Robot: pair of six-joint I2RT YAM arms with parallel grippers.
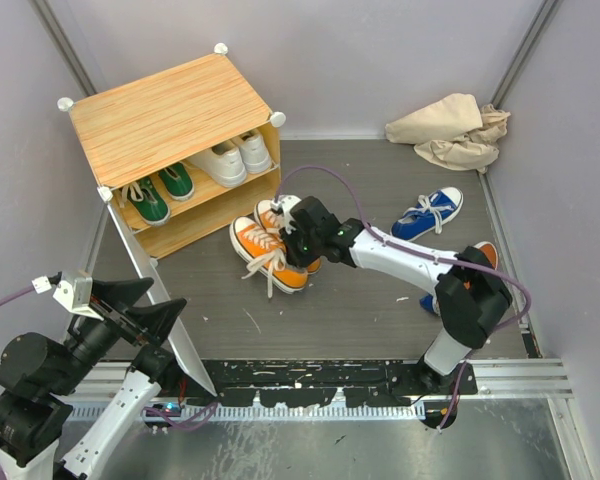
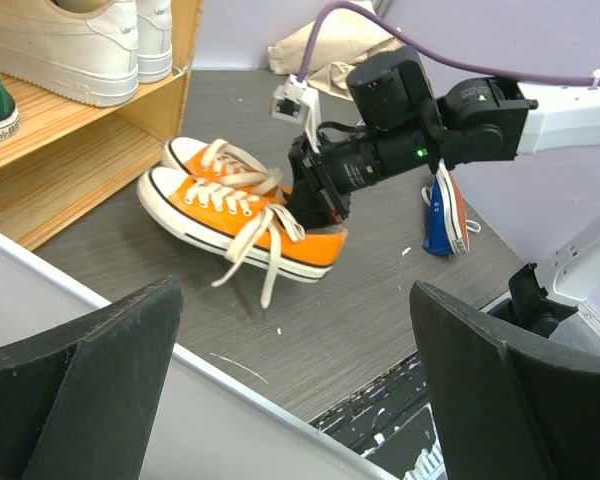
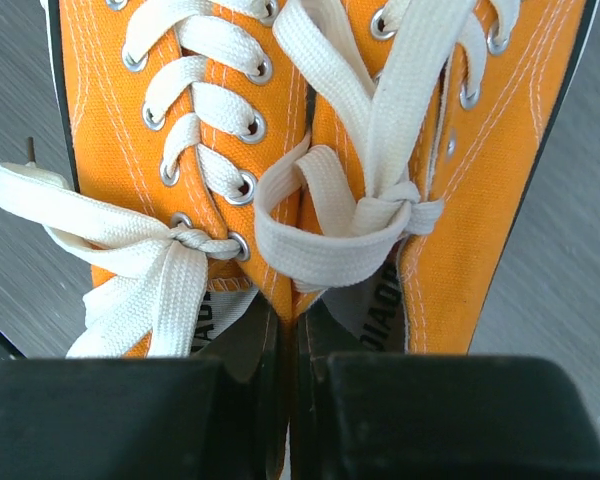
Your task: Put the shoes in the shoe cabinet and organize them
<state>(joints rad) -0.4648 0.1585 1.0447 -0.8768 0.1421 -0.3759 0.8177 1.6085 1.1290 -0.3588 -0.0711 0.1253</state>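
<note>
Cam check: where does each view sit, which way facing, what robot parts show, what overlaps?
Top external: above and behind the bases, looking down on the table; left arm, right arm, shoe cabinet, orange shoes.
Left wrist: low beside the cabinet's open door, facing the orange shoes and right gripper; left gripper's open fingers in bottom corners.
Right wrist: close above the orange shoes, looking at their laces; right gripper's shut fingers along the bottom.
Shared: orange shoes in all three.

Right end effector [image 1: 300, 243] clamped, left end effector [image 1: 143, 306] spread wide
</note>
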